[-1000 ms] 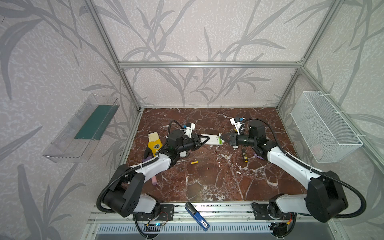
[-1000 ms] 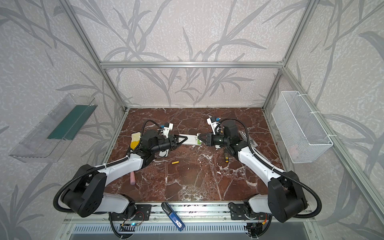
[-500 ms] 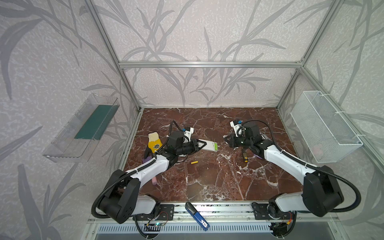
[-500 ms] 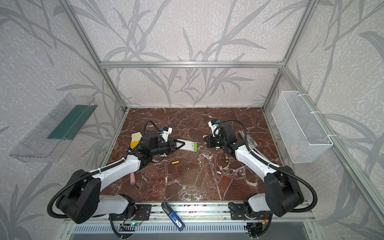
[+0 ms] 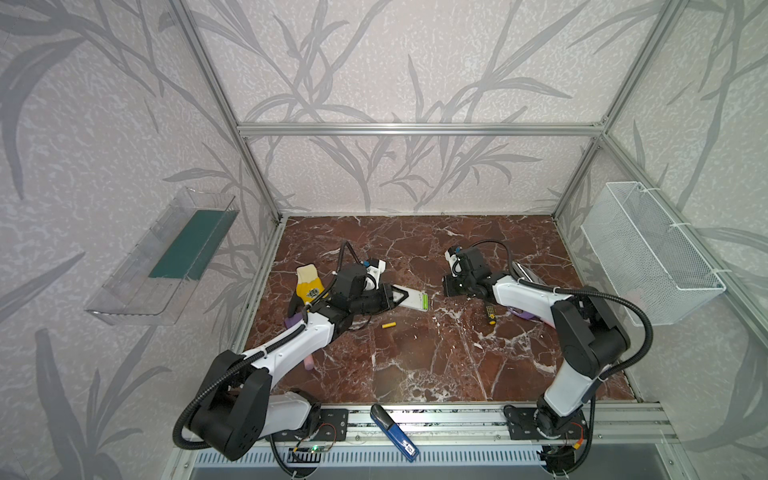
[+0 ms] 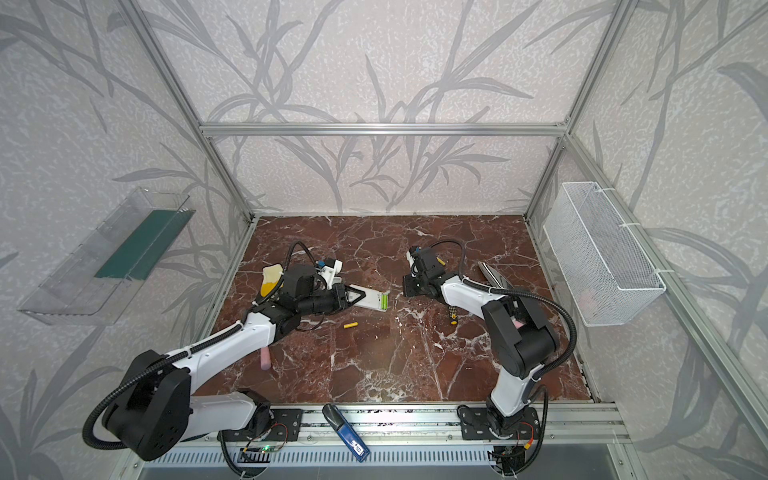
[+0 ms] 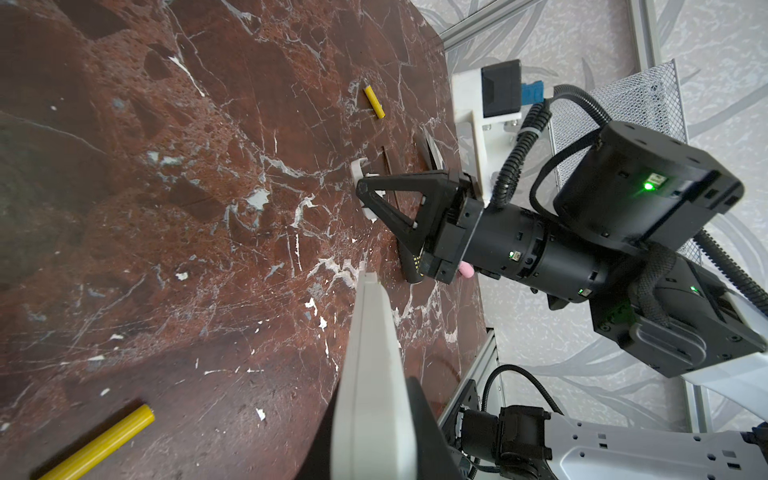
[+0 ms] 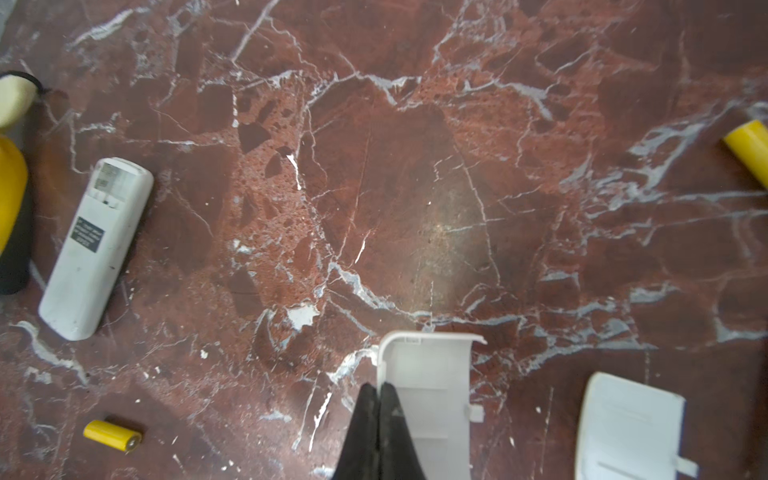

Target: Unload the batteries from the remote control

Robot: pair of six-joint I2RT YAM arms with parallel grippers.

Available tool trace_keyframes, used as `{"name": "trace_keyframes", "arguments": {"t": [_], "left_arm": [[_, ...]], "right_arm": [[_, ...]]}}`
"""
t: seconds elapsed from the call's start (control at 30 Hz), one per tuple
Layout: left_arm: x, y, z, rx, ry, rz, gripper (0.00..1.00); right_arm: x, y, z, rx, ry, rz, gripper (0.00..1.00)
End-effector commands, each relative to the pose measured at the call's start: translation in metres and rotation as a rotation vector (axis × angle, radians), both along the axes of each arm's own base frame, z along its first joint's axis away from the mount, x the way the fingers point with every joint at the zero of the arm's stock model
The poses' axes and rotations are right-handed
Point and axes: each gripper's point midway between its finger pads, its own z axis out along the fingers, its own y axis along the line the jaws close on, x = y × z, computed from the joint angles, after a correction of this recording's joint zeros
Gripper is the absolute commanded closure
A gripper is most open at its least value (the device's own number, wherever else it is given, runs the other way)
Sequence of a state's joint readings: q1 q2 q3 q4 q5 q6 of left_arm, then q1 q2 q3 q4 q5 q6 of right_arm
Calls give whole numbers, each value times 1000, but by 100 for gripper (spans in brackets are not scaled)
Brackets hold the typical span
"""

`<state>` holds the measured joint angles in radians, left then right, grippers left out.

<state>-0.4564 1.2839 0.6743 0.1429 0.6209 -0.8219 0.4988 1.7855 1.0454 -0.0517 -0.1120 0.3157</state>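
Observation:
My left gripper (image 5: 394, 296) is shut on a white remote control (image 5: 411, 298), held well above the table. Light green batteries (image 5: 424, 301) show in its open end in both top views (image 6: 385, 301). In the left wrist view the remote (image 7: 374, 395) runs edge-on between the jaws. My right gripper (image 5: 449, 286) is to its right, shut on the side wall of a white battery cover (image 8: 428, 395). One yellow battery (image 5: 389, 325) lies in front of the remote. Another yellow battery (image 6: 440, 261) lies behind the right wrist.
A second white remote (image 8: 95, 249) lies back up beside a yellow and cream object (image 5: 309, 286). Another white cover (image 8: 631, 428) lies near my right gripper. A black-and-yellow screwdriver (image 5: 490, 313) and a pink object (image 5: 309, 363) lie on the marble. A wire basket (image 5: 648, 249) hangs on the right wall.
The two grippers met at the remote's end a second ago. My right gripper has pulled back to the right with the cover. The left has drawn the remote slightly left.

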Motion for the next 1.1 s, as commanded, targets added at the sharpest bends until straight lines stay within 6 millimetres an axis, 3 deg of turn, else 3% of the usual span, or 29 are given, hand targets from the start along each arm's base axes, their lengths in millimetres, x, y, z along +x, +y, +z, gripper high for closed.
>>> {"name": "trace_keyframes", "arguments": {"t": [0.0, 0.3, 0.73, 0.93, 1.07], "left_arm": [[-2, 0, 9, 3, -44, -13, 100], [-2, 4, 1, 33, -25, -1, 100], [-2, 7, -1, 56, -14, 11, 100], [-3, 5, 0, 64, -9, -7, 100], [-4, 6, -1, 85, -7, -15, 100]], "right_arm": [[10, -1, -9, -49, -13, -19, 100], [12, 1, -29, -91, 32, 8, 99], [9, 1, -30, -117, 67, 74, 80], [4, 13, 7, -88, -34, 221, 72], [-14, 24, 37, -69, -125, 403, 63]]}}
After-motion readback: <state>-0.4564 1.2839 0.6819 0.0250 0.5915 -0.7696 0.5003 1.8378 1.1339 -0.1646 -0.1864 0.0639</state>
